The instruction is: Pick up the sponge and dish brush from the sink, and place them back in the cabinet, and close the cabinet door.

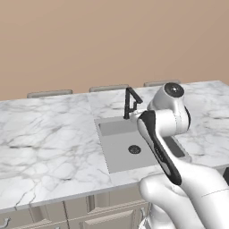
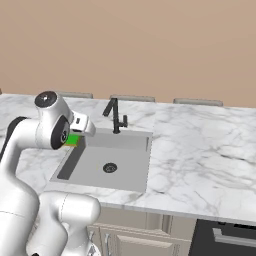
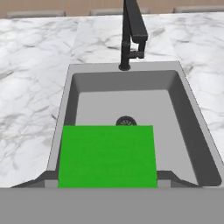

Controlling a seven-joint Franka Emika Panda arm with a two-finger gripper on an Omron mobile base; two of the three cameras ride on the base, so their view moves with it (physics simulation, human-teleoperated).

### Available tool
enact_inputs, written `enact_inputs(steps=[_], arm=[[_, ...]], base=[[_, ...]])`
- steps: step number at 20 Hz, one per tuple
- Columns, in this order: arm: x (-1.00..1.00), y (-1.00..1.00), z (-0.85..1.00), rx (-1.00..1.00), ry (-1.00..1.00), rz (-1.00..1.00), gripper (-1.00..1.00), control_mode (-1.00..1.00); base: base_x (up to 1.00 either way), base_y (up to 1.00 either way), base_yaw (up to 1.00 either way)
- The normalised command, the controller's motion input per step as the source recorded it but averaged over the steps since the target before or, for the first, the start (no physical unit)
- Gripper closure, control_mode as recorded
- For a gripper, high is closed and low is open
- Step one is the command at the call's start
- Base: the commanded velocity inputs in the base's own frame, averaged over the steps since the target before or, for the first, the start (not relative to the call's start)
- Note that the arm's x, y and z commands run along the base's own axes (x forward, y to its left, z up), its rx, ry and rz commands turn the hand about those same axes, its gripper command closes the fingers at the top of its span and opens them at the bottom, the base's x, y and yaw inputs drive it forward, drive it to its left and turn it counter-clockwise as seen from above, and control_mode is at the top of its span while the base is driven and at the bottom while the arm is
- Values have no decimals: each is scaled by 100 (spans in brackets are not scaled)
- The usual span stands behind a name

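Hand (image 3: 109, 179) clenched on the sponge (image 3: 107, 155), gripped across its width at the bottom centre of the hand view. In the right base view, a sliver of the same green at middle left, hanging by the far-left corner of the sink (image 3: 175, 100) and seemingly clear of the basin floor.

Judged step: carrying the sponge out of the sink toward the cabinet.
- Lift straight up first, to get well above the rim before any sideways swing.
- Keep away from the faucet (image 3: 131, 30) at upper centre of the hand view, the one tall obstacle close by.
- Hold the squeeze steady. Probably soft foam, likely to give under pressure and to slide out of a loosened grip.
- Keep the flat face level during the swing, so as not to twist it between the pads.

Materials and shapes:
- Sponge: flat rectangle, bright green with a faint grain, matte.
- Sink: grey rectangular basin, smooth and dull, with sloped inner walls and rounded corners.
- Drain (image 3: 126, 121): small dark round grille, just beyond the sponge's upper edge in the hand view.
- Faucet: black and angular, a thin upright post with a squared spout.
- Countertop (image 3: 30, 87): white marble with grey veining, flat and glossy, surrounding the basin on all sides.
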Motion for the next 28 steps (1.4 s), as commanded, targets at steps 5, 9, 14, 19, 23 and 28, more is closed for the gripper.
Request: enact_inputs(steps=[5, 9, 14, 19, 23, 28], arm=[[-25, -14, 22, 0, 0, 0, 100, -100], [-25, -18, 21, 0, 0, 0, 100, -100], [-28, -19, 20, 0, 0, 0, 100, -100], [-35, -17, 17, 0, 0, 0, 100, -100], [-33, -10, 10, 0, 0, 0, 100, -100], [-31, -3, 5, 0, 0, 0, 100, -100]], base=[[0, 0, 0], [0, 0, 0], [0, 0, 0], [0, 0, 0], [0, 0, 0], [0, 0, 0]])
